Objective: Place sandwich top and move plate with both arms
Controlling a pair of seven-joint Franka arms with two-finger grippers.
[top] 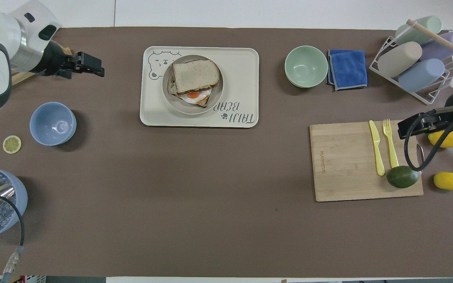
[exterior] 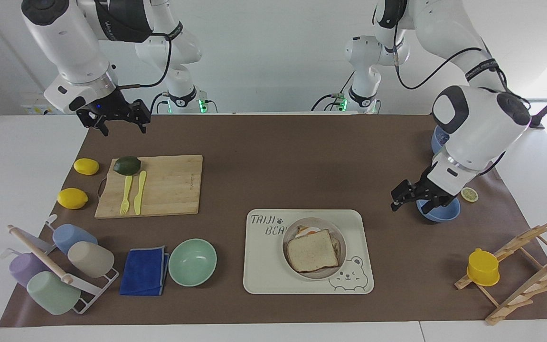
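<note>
Sandwich top [exterior: 312,250] sits on the egg slice on the plate [exterior: 288,239], in the tray [exterior: 264,280]. Placing done, plate move pending. Left gripper [exterior: 409,199] empty, fingers spread, above the mat; right gripper [exterior: 119,118] waits, spread.

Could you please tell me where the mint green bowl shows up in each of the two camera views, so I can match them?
Facing view: the mint green bowl sits low in the picture, between the folded blue cloth and the bear-print tray.
Overhead view: the same bowl sits high in the picture, again between the cloth and the tray.
Shared landmark: the blue cloth, right beside the bowl in both views.
</note>
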